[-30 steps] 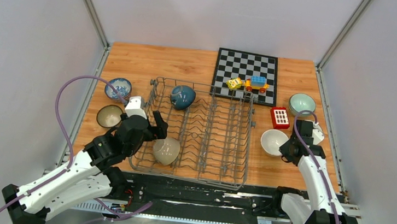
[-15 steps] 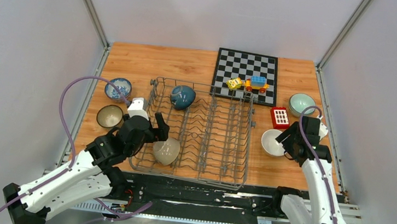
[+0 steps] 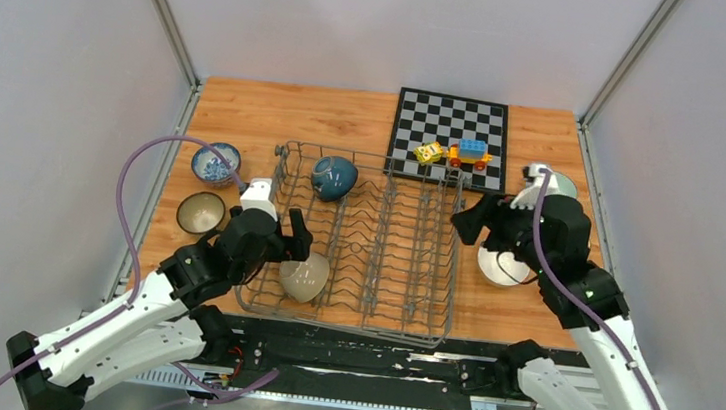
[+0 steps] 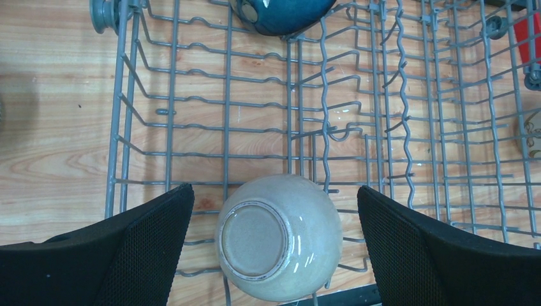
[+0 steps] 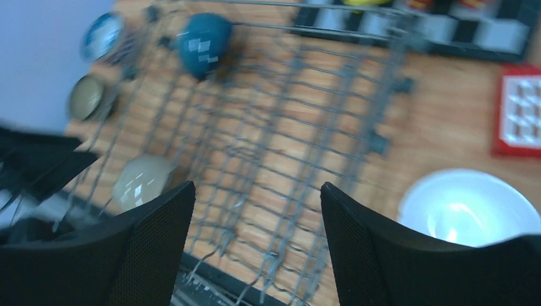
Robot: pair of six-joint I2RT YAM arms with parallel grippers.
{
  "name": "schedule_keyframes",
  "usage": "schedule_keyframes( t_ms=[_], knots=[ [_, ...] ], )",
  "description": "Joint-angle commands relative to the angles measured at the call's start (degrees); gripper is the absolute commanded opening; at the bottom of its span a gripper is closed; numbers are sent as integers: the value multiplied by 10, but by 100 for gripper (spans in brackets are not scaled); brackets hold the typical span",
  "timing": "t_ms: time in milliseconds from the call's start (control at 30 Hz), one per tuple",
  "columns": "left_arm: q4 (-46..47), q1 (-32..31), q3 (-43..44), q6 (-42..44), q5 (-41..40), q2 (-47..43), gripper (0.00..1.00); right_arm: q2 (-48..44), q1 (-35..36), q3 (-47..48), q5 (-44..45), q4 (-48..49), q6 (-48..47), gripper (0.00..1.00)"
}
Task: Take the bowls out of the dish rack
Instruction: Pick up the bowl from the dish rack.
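While left hand (image 4: 274, 194) gapes, beige bowl (image 4: 279, 237) at dish rack (image 4: 121, 127) edge

The rack (image 3: 375, 246) is grey wire. There is a beige bowl (image 3: 304, 276), a teal bowl (image 3: 333, 177), a blue-and-white patterned bowl (image 3: 215, 163), a brown bowl (image 3: 200, 213) and a white bowl (image 5: 469, 207). The chessboard (image 3: 447, 123) is black-and-white checked, the block (image 5: 518, 109) red and white, the surface (image 3: 247, 114) orange-brown woodgrain.

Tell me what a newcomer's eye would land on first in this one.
The big grey dish rack mid-table, holding just two bowls: a beige bowl, base up, at its near left and a teal bowl at its far left. The left gripper hangs open astride the beige bowl. The chessboard behind carries bright toy blocks.
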Motion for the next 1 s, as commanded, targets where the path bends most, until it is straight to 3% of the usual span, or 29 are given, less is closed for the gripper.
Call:
schedule_keyframes(
  t_ms=[0, 100, 200, 300, 400, 467, 633, 733, 967],
  knots=[
    [-6, 0, 10, 13, 10, -12, 100, 35, 149, 50, -42, 84, -96, 77],
    [-15, 1, 11, 15, 17, -18, 100, 87, 273, 69, 24, 103, -142, 82],
    [-33, 1, 11, 9, 12, -29, 100, 139, 336, 69, 84, 146, -138, 85],
    [-54, 0, 9, -5, -1, -43, 100, 171, 342, 19, 72, 244, -69, 86],
    [-69, 1, 5, -18, -4, -54, 100, 180, 342, -73, 28, 441, -3, 85],
    [-82, 1, 3, -25, -2, -58, 100, 194, 340, -112, 23, 511, 46, 85],
    [-90, 1, -8, -30, 13, -59, 98, 273, 335, -104, -48, 529, 133, 85],
    [-87, 1, -15, -42, 14, -59, 90, 326, 336, -115, -101, 574, 216, 85],
    [-98, 1, -42, -97, -10, -89, 78, 381, 355, -170, -99, 649, 347, 86]
  ],
)
